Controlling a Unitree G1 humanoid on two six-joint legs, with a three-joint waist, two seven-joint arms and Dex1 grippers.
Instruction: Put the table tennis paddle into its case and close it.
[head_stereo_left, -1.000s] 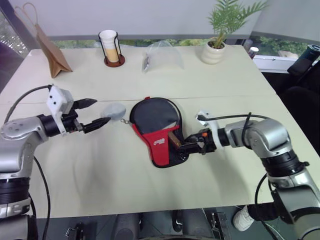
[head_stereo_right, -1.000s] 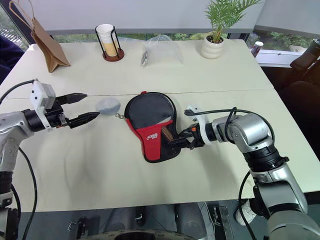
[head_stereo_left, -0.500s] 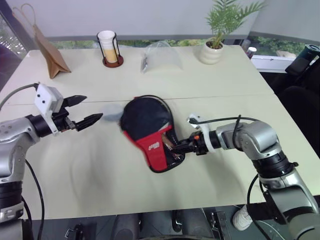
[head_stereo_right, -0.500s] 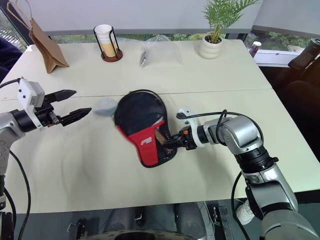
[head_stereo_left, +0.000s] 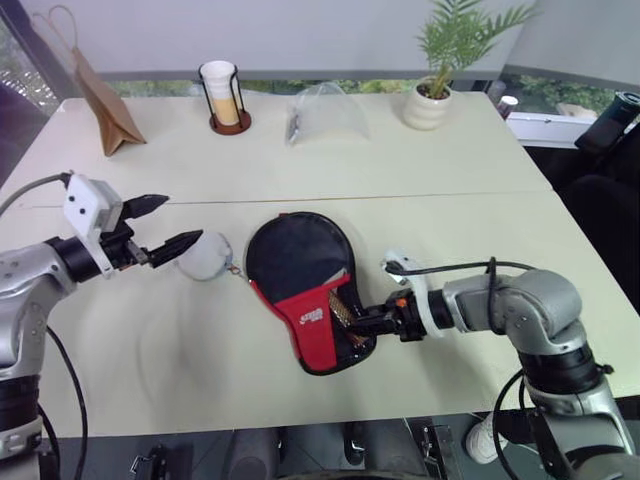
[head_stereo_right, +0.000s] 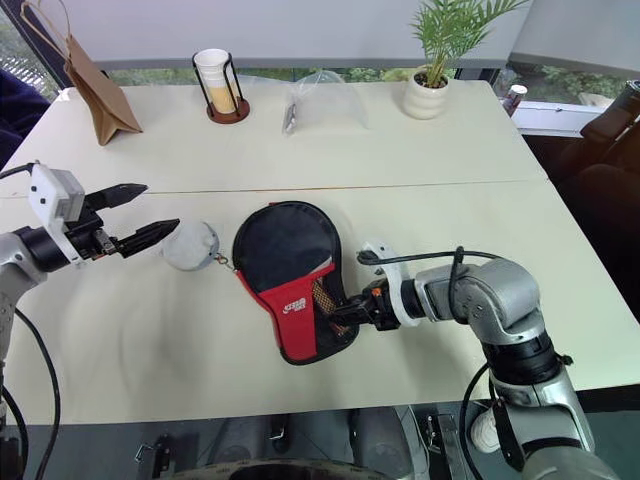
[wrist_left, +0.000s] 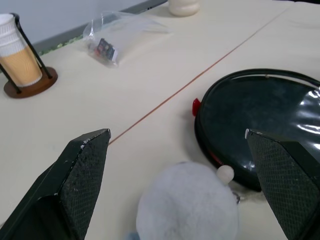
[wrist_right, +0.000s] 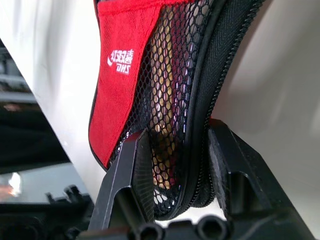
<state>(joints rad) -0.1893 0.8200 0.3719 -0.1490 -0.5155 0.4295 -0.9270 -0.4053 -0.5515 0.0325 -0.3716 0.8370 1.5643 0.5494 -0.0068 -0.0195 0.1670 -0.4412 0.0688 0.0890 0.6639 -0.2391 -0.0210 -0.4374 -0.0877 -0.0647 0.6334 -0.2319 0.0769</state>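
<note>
On the cream table (head_stereo_left: 450, 180), the right pincer (head_stereo_left: 362, 322) clamps the case (head_stereo_left: 300, 280); left pincer (head_stereo_left: 165, 225) released.

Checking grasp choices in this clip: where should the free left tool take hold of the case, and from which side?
Grip the round end of the case, coming from the robot's left. That edge lies flat and exposed, facing the open left tool, while the right tool already pinches the narrow handle end. The grey pouch chained there sits in the way.
</note>
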